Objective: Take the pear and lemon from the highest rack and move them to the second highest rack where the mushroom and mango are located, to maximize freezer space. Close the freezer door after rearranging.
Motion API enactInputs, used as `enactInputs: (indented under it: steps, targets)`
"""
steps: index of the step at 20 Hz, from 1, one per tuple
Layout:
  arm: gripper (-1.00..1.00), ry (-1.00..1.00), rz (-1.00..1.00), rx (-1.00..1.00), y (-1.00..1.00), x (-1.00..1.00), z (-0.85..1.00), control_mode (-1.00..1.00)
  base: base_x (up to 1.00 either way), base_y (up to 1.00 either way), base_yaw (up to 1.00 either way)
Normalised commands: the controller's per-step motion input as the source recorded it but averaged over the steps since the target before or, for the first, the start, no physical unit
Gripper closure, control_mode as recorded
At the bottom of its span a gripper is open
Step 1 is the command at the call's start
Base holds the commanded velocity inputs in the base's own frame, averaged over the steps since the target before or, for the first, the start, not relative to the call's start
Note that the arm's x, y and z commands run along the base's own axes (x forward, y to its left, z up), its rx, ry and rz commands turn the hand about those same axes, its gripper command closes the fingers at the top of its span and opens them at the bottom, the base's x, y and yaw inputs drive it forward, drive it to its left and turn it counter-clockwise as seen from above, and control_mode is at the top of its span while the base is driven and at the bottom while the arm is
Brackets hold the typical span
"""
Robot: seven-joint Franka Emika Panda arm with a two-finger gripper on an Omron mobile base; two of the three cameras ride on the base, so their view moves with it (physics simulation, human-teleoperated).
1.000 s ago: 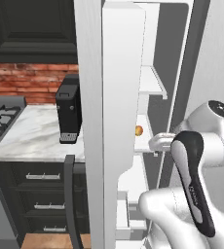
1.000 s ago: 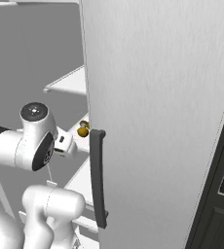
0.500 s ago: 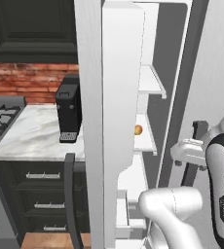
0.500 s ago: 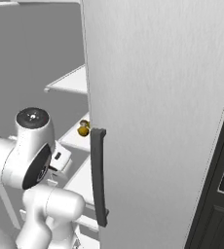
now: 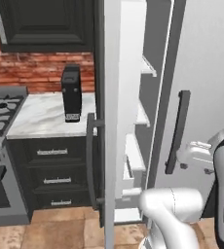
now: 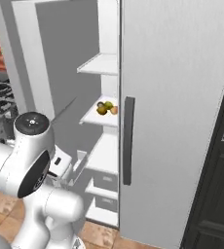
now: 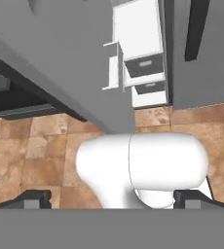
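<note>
Freezer (image 6: 109, 63) stands open: you see its white shelves between the open door and the closed right-hand panel. Freezer door (image 5: 111, 121) is swung out toward you, edge-on in the left base view, with its dark bar handle (image 5: 90, 163) facing left. Small fruits sit clustered on the second shelf (image 6: 100, 116) in the right base view, the orange-yellow mango (image 6: 114, 110) at the right of the cluster, touching the darker ones (image 6: 102, 108). Gripper (image 7: 111, 199) is pulled back low, looking down over the tile floor (image 7: 31, 146) toward the freezer's lower drawers (image 7: 144, 65). Its finger tips (image 7: 36, 198) sit wide apart with nothing between them. Black coffee machine (image 5: 71, 93) stands on the counter (image 5: 41, 114) at left.
</note>
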Motion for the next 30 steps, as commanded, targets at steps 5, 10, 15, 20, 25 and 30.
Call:
enactInputs:
  steps: [5,10,15,20,25,30]
  targets:
    - [-1.0,0.0,0.0,0.0,0.0,0.0,0.0,1.0,-0.39,0.97,-0.29]
    - [-1.0,0.0,0.0,0.0,0.0,0.0,0.0,1.0,-0.12,1.0,-0.27]
    - [-1.0,0.0,0.0,0.0,0.0,0.0,0.0,1.0,0.16,0.99,-0.19]
    - [-1.0,0.0,0.0,0.0,0.0,0.0,0.0,1.0,0.47,0.91,-0.37]
    - [-1.0,0.0,0.0,0.0,0.0,0.0,0.0,1.0,0.63,0.63,-0.37]
    - [-1.0,0.0,0.0,0.0,0.0,0.0,0.0,1.0,0.64,0.3,-0.42]
